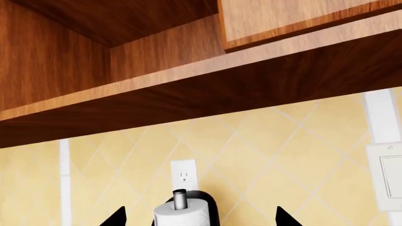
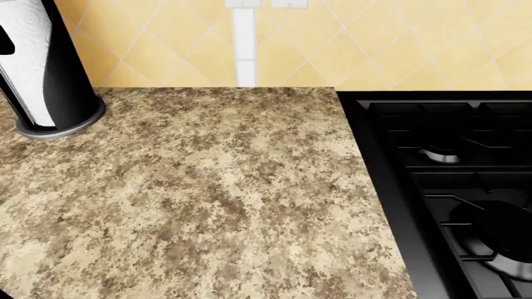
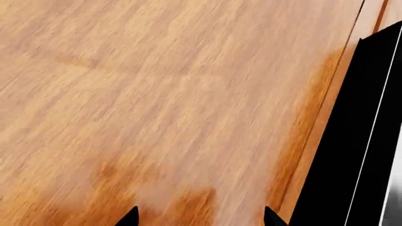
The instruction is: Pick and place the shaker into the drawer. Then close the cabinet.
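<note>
No shaker to be found in any view: not on the speckled countertop (image 2: 208,187), not beside the paper towel holder (image 2: 46,81) at the far left, not on the black stove (image 2: 449,180) at the right. Impossible, then, to say which way it points or how its long axis lies; upright or tipped over cannot be told.

Judging from the task alone: probably small, light and rigid, with smooth, somewhat slippery sides. Best taken around the middle of the body, across its narrow width, squeezed gently and kept level to avoid a slip or a spill.

Left gripper (image 1: 201,219) raised and aimed at the tiled wall (image 1: 283,141) under the upper cabinet (image 1: 188,84), with a wall outlet (image 1: 184,175) and the paper towel roll (image 1: 182,214) ahead; fingertips spread wide, holding nothing.

Right gripper (image 3: 199,217) close over a plain wood surface (image 3: 163,94) next to a black edge (image 3: 351,141); fingertips likewise wide apart and empty. Possibly the drawer's wood, possibly a cabinet front; cannot tell.

Only small parts of the left gripper visible from the head camera
</note>
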### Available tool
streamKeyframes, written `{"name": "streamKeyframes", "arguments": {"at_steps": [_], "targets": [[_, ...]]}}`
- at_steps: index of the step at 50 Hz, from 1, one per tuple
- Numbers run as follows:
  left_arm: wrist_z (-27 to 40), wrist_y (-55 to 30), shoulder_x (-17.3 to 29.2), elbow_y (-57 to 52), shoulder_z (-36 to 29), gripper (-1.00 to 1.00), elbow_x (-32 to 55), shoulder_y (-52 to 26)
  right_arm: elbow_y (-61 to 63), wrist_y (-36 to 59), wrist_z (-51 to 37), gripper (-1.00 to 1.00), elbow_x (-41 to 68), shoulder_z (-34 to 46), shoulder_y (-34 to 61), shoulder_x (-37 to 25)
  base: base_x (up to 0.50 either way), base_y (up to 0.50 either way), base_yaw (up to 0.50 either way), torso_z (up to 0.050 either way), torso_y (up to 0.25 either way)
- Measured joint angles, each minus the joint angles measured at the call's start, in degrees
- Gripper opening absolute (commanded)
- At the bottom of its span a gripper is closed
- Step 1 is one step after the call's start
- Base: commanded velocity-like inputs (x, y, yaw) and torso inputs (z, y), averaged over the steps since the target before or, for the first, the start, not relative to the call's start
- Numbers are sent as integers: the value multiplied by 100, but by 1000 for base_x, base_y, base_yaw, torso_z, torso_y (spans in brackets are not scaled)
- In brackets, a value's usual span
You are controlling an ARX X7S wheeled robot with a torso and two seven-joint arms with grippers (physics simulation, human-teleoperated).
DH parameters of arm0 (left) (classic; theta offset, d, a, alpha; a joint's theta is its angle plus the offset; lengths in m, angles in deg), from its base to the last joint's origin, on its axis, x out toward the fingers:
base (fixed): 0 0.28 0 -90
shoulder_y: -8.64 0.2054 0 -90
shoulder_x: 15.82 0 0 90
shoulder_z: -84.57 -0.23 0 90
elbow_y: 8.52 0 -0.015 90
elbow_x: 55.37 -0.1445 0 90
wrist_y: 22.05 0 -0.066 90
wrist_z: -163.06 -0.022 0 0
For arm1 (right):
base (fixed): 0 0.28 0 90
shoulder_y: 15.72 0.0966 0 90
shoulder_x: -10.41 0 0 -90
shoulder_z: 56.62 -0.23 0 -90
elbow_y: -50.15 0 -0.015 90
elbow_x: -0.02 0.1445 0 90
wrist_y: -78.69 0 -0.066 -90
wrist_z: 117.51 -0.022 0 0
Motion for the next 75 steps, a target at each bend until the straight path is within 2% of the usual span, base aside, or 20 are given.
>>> {"name": "streamKeyframes", "arguments": {"at_steps": [9, 21, 30, 37, 48, 59, 75], "targets": [[27, 5, 3, 12, -39, 100, 14, -6, 1308, 761, -186, 100, 765, -733, -188, -567, 0, 0, 0, 0, 0], [56, 49, -5, 45, -71, 100, 29, 9, 2993, 1939, -740, 100, 1708, -1736, -419, -1029, 0, 0, 0, 0, 0], [72, 50, -21, 67, -70, 100, 54, -19, 4129, 2950, -1494, 100, 2663, -2687, -691, -1193, 0, 0, 0, 0, 0], [83, 17, -27, 74, -71, 100, 80, -70, 4639, 3364, -2356, 100, 3700, -3121, -801, -1393, 0, 0, 0, 0, 0], [90, -63, -29, 65, -42, 100, 135, -173, 5113, 3571, -3700, 100, 5225, -3475, -1037, -1750, 0, 0, 0, 0, 0], [101, -115, -27, 39, -27, 100, 183, -230, 5518, 3370, -4876, 100, 6492, -3786, -1542, -2138, 0, 0, 0, 0, 0], [127, -108, -12, 45, -56, 100, 228, -247, 6150, 2826, -5605, 100, 7199, -4326, -2669, -2610, 0, 0, 0, 0, 0]]}}
